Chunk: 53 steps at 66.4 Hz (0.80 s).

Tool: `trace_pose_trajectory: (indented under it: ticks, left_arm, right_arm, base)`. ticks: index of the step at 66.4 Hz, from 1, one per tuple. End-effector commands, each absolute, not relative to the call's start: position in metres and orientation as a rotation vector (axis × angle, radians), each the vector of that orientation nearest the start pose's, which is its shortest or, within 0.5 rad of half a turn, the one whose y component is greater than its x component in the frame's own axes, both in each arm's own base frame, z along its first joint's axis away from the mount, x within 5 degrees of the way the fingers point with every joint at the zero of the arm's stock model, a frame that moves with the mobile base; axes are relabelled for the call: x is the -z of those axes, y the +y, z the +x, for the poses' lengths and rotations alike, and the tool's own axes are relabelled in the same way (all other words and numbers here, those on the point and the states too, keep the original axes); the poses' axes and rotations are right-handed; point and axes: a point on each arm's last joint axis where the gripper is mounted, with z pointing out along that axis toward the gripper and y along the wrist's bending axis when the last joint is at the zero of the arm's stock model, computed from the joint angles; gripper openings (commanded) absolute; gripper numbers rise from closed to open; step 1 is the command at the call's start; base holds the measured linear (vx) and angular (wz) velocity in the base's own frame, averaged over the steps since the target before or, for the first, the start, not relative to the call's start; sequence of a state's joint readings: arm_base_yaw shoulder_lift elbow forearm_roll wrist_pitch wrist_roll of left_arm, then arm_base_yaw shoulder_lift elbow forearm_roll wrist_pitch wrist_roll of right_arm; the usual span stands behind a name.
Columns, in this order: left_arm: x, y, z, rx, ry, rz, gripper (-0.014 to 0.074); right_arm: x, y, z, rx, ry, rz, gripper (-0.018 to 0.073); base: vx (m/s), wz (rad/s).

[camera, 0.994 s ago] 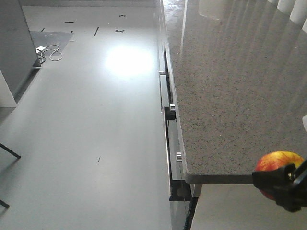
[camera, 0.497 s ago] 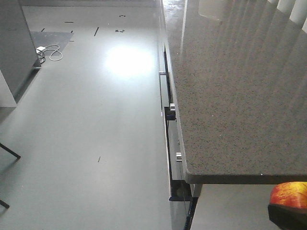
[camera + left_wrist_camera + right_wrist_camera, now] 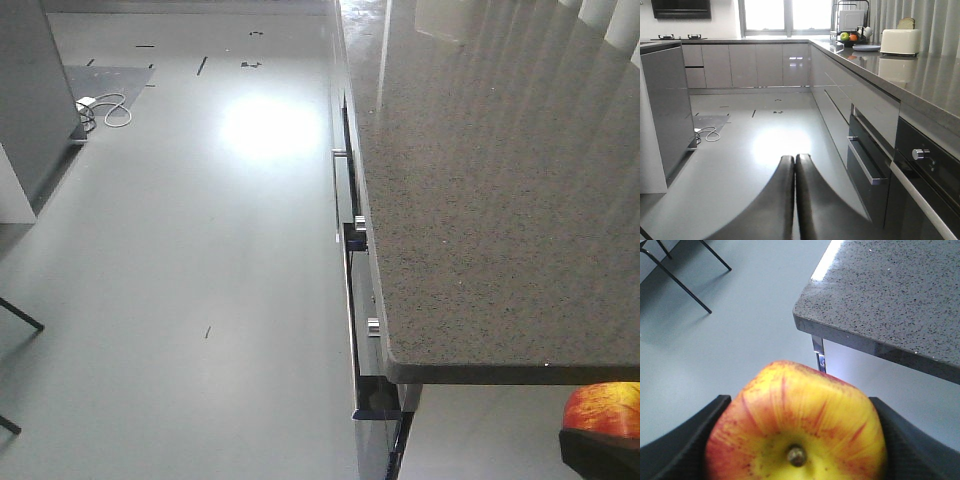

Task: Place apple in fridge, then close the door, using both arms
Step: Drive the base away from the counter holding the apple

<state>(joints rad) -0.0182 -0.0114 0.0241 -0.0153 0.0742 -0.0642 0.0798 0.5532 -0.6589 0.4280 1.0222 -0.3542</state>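
Observation:
The apple (image 3: 795, 430), red with a yellow patch around its stem, fills the bottom of the right wrist view. My right gripper (image 3: 798, 401) is shut on it, one black finger on each side. In the front view the apple (image 3: 605, 408) shows at the bottom right corner, below the counter's near edge, above the black gripper (image 3: 600, 455). My left gripper (image 3: 794, 161) is shut and holds nothing, its fingers pressed together over the floor. A tall grey unit (image 3: 665, 110) stands at the left. I cannot tell whether it is the fridge, and no open door shows.
A speckled grey countertop (image 3: 480, 200) runs along the right, its near corner (image 3: 807, 320) close beyond the apple. Below it are drawer fronts and an oven with bar handle (image 3: 865, 162) and knobs. A cable (image 3: 105, 110) lies on the floor. Thin black legs (image 3: 685, 285) stand left.
My right gripper has carried the apple a short way at about the same height, and it is now partly out of the front view.

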Motion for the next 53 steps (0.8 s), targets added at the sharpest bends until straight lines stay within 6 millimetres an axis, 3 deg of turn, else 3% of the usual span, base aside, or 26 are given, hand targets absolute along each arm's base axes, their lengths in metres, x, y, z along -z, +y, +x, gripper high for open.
trace_pose_trajectory:
  ticks: [1,28,53]
  left_arm:
    - [-0.2123,-0.001,0.0542,0.085,1.464,-0.049,-0.0006]
    - [-0.2123,-0.001,0.0542,0.085,1.464,-0.049,-0.0006]
    - [-0.2123,-0.001,0.0542,0.085,1.464,-0.049,-0.0006]
  right_arm:
    - [-0.3251,0.0398,0.0823,-0.415,2.213,-0.388,0.0119]
    - [-0.3251,0.0398,0.0823,-0.414,2.213,-0.389,0.0119]
    - [-0.325,0.0398,0.0823,-0.415,2.214,-0.389,0.0119]
  base:
    - [0.0,0.01]
    - [-0.03,0.13]
    - [-0.04,0.4]
